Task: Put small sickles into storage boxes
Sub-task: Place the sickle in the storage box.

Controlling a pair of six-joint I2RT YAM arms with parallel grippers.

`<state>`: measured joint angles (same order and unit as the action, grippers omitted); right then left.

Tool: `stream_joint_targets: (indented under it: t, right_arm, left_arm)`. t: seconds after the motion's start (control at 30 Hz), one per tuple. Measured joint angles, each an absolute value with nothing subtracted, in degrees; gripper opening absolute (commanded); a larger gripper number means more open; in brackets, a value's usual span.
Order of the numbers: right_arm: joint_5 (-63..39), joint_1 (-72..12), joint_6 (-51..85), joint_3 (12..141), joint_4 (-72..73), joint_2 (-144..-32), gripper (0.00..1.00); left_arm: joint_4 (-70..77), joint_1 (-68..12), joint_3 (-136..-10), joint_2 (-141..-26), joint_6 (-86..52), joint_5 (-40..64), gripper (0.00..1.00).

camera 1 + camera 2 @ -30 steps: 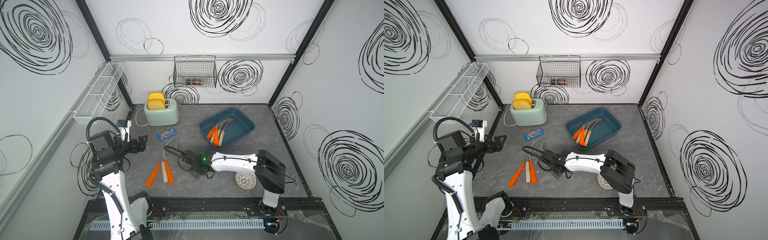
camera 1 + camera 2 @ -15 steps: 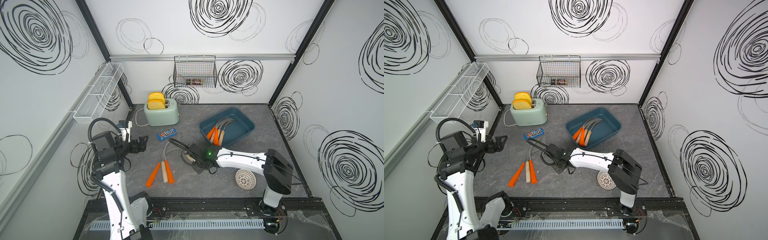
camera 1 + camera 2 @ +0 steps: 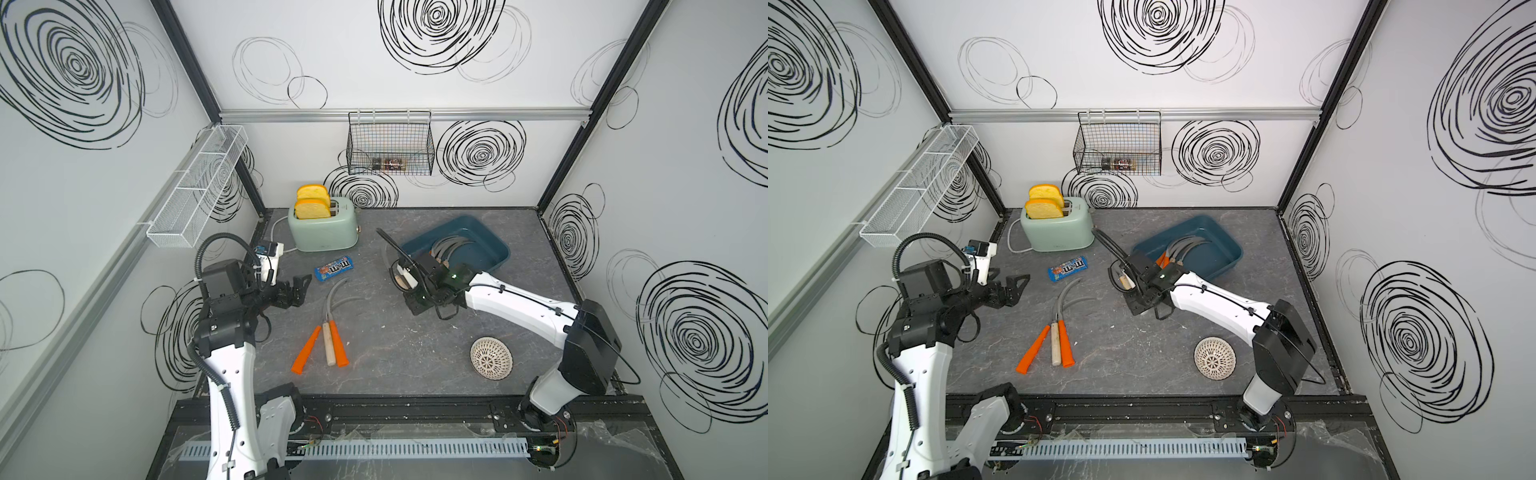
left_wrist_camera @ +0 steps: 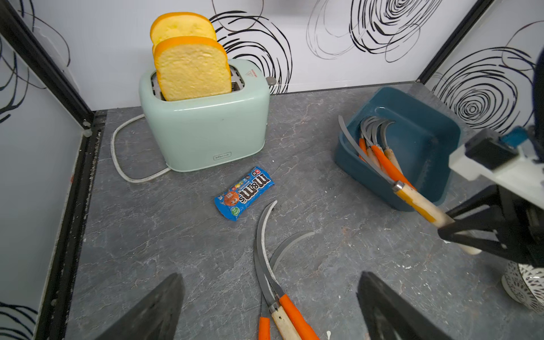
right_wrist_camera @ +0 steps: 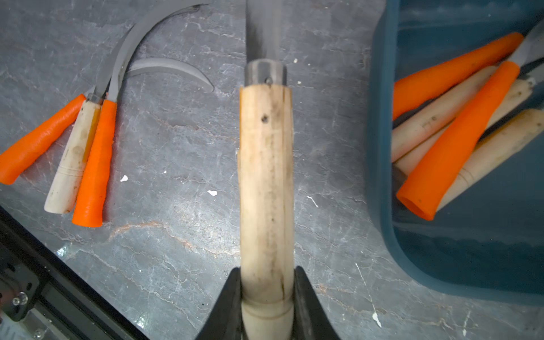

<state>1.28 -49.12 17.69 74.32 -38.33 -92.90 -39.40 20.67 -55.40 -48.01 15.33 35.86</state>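
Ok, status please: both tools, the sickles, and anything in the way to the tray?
Left tool open, empty. Right tool shut on wooden-handled sickle, held beside the blue tray. Three sickles on the table, others in tray. Nothing seen blocking.

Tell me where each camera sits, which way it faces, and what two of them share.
Top views: overhead at the front, looking down on the table; left arm and right arm show.
Left wrist: on the left arm, facing the toaster and tray; the open left tool shows.
Right wrist: on the right arm, looking along the held sickle at the table; the right tool, shut on its wooden handle, shows.
Shared: both wrist views show the tray and three loose sickles.
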Motion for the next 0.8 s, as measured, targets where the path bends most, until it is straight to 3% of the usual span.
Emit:
stream_joint_targets:
  t: [0.8]
  right_arm:
    - [-12.47, -22.96, 17.98, 76.38, -40.75, -92.62, 0.0]
  left_arm:
    - [-36.93, 10.17, -60.36, -57.65, 14.11, 31.59, 0.96]
